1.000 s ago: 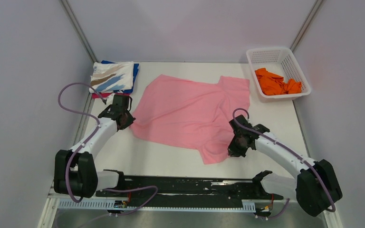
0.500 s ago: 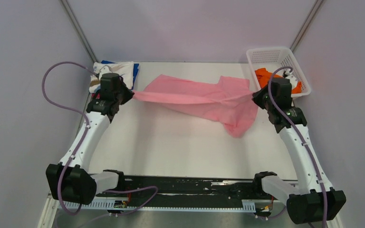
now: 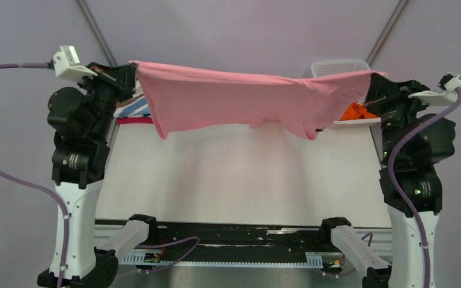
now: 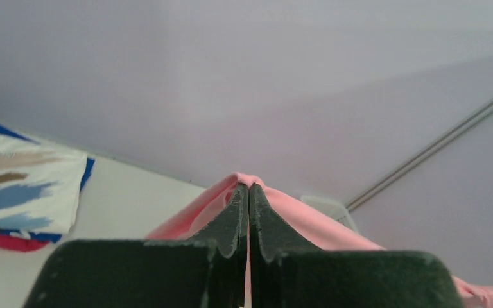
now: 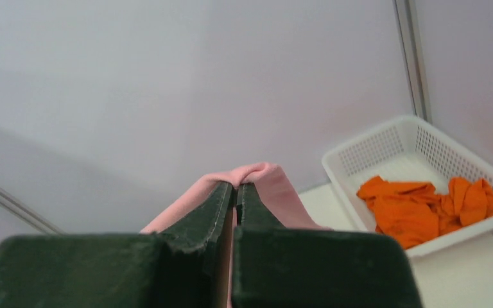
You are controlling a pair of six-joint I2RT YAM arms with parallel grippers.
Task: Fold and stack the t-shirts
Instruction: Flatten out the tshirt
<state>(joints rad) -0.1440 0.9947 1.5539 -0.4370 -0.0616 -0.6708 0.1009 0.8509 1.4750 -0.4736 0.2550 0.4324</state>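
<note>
The pink t-shirt [image 3: 234,99], which lay flat on the table [image 3: 240,174] a second ago, now hangs stretched in the air well above it, its lower edge sagging free. The left gripper [image 3: 134,69] and right gripper [image 3: 373,82], both raised high, each have their fingers pressed together on an upper corner of the cloth. The folded t-shirts [image 4: 19,186] at the far left corner and the orange t-shirt [image 5: 423,205] in the white basket [image 5: 385,144] have not moved.

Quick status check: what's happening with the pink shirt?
Left gripper, right gripper: both shut on pink t-shirt. Shirt stretched in midair between them, above the table. Nothing in the way.
</note>
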